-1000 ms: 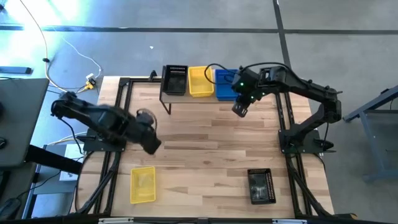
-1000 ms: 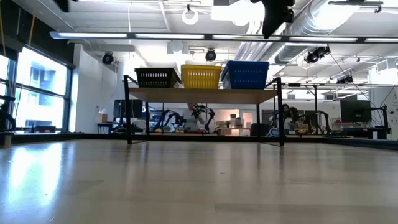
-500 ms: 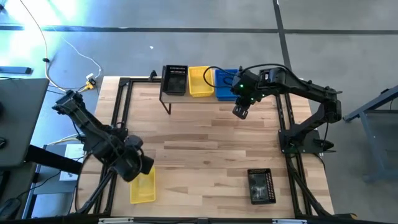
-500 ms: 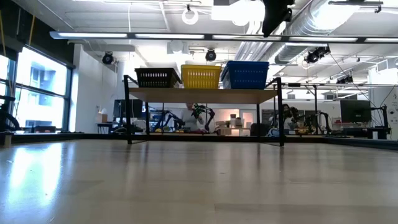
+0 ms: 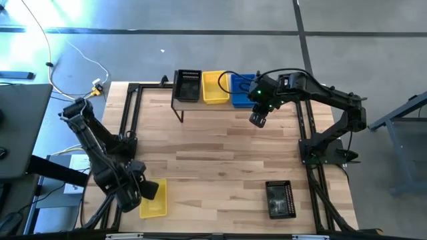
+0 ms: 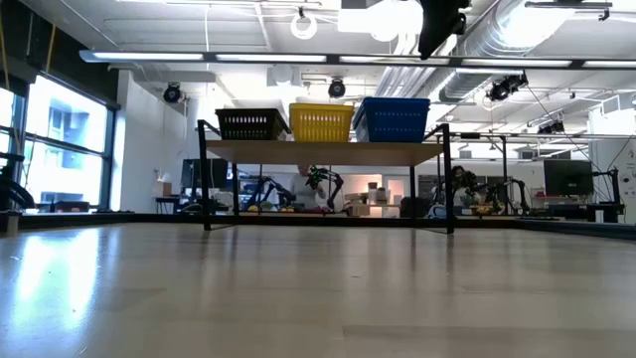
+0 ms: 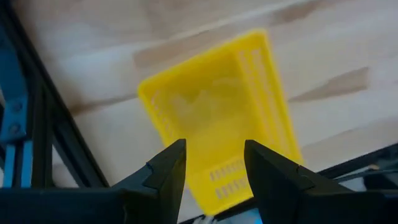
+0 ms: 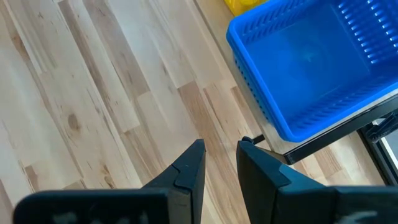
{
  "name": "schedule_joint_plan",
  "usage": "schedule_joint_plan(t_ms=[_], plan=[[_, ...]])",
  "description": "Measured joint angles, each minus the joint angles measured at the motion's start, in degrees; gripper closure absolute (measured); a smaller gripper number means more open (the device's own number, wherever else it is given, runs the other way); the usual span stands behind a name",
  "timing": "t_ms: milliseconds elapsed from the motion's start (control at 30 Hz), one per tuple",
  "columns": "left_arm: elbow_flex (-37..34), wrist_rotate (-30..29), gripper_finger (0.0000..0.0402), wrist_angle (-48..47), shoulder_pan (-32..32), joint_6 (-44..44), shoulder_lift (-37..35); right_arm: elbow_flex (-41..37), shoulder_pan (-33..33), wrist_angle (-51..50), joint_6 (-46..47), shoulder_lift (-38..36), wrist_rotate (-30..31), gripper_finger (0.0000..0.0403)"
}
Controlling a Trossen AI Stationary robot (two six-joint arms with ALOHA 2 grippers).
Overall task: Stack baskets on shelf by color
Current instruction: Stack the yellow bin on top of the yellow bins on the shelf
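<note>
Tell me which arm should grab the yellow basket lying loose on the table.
Left. The left end effector hangs open right above that yellow basket at the table's near-left corner, while the right end effector waits across the table beside the shelf.

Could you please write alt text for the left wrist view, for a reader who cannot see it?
The left claw, its two dark fingers apart, hovers over a yellow basket lying empty on the light wooden table. A black metal frame runs along the table edge beside the basket.
</note>
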Motion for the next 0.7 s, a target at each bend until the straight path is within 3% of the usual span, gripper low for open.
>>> schedule_joint_plan(t_ms=[700], plan=[[-0.3, 9.4, 0.025, 2.1, -0.5, -3.6, 12.6, 0.0, 0.0, 0.1, 0.1, 0.0, 0.0, 0.0324]])
